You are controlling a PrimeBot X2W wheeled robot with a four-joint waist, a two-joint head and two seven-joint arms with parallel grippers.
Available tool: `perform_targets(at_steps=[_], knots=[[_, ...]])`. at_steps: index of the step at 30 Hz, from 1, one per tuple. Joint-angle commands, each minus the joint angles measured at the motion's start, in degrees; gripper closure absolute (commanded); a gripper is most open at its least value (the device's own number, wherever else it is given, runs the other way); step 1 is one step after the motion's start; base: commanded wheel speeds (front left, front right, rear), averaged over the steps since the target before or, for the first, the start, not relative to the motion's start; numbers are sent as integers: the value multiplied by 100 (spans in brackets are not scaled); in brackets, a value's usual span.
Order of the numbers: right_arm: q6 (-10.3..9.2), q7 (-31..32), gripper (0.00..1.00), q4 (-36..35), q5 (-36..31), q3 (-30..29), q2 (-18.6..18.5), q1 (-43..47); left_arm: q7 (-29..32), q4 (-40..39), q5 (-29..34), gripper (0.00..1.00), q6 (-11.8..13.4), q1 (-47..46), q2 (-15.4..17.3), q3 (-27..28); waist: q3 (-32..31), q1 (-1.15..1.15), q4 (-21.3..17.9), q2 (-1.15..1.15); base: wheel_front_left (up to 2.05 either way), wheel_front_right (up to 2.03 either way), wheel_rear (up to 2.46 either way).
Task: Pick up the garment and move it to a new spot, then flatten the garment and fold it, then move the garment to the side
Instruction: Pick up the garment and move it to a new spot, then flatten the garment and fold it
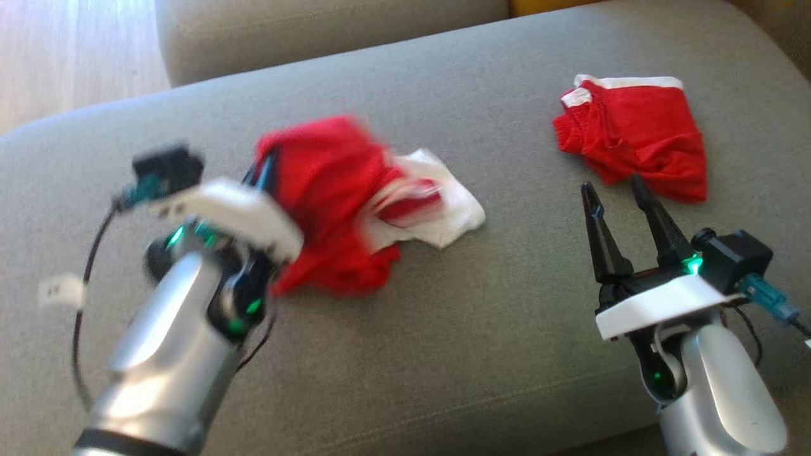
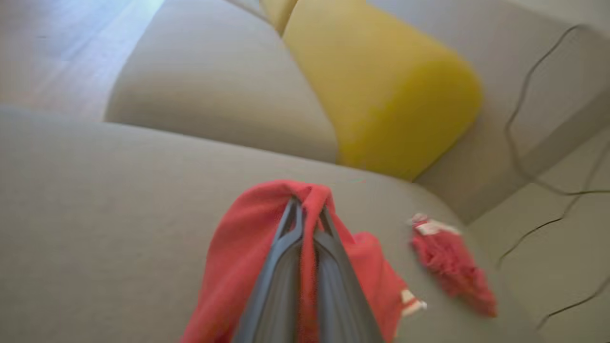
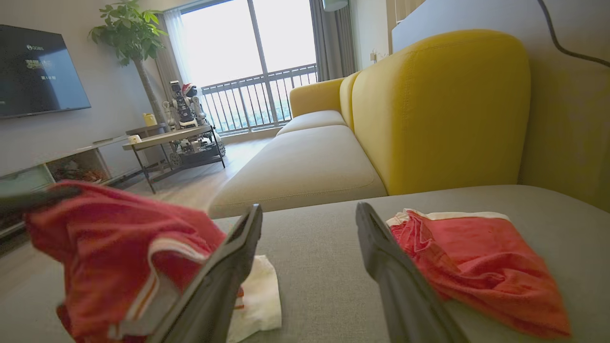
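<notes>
Two red garments lie on a grey seat cushion (image 1: 443, 354). Head view: the left gripper (image 1: 265, 170), fingers pressed together, pinches the red-and-white garment (image 1: 336, 190) near the cushion's middle. Its white end rests on the fabric. The right gripper (image 1: 613, 188), fingers spread, stands just short of the second red garment (image 1: 640, 136) at the far right corner. Left wrist view: cloth drapes over both closed fingers, with a yellow backrest (image 2: 391, 95) beyond. Right wrist view: the spread fingers frame bare cushion between both garments.

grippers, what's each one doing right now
left gripper: closed on the red garment
right gripper: open, holding nothing
</notes>
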Motion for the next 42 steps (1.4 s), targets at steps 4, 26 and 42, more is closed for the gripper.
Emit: perform_targets(at_steps=[4,26,42], knots=[[-2,-52,0,-222,-22,157,34,-411,-394,854,414,94,-168,-231,411,24,111,-1,115,0,0,0,0],[-2,-53,0,-32,-609,24,35,16,-1199,-248,1973,0,-86,768,1143,590,-618,-1,1093,0,0,0,0],[-2,-1,0,-69,-501,11,35,708,-1201,-2563,3589,0,18,3619,198,1872,-830,-1,1352,0,0,0,0]])
